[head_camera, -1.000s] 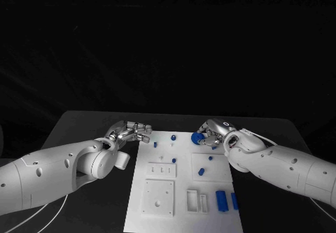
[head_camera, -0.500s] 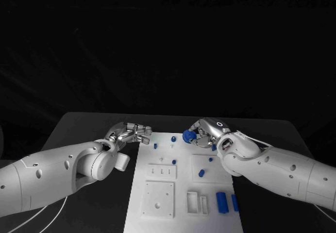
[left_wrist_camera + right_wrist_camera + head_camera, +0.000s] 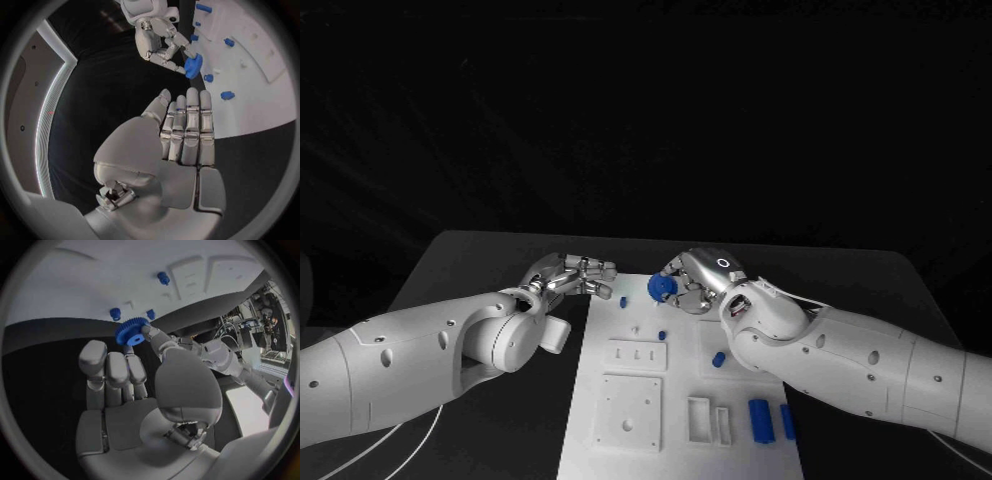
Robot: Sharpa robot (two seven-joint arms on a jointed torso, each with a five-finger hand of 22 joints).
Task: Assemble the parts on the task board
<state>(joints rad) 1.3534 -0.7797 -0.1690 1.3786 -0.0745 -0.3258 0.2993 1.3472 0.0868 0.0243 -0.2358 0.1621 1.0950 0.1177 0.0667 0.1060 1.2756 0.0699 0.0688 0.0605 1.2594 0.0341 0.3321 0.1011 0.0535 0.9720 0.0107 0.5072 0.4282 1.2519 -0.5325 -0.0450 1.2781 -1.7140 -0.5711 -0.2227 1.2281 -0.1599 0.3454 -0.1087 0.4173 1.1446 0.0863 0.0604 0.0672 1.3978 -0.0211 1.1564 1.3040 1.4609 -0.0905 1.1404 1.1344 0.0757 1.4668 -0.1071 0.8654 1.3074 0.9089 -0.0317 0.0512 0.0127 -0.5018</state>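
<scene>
The white task board (image 3: 678, 400) lies in the middle of the table. My right hand (image 3: 697, 277) hovers over its far edge and pinches a blue gear (image 3: 662, 286) between thumb and fingers; the same gear (image 3: 130, 333) shows up close in the right wrist view, and the gear (image 3: 194, 65) also shows in the left wrist view. My left hand (image 3: 573, 272) sits at the board's far left corner, fingers curled together, holding nothing. Small blue pegs (image 3: 625, 300) (image 3: 662, 335) stand on the board near the gear.
Another blue part (image 3: 718, 358) lies mid-board, and two blue blocks (image 3: 760, 420) stand at the near right beside white slotted pieces (image 3: 698, 418). A white square plate (image 3: 627, 408) sits at the near left. Black table (image 3: 473, 260) surrounds the board.
My right hand has carried the blue gear leftward along the board's far edge, closer to my left hand. The left hand has barely moved.
</scene>
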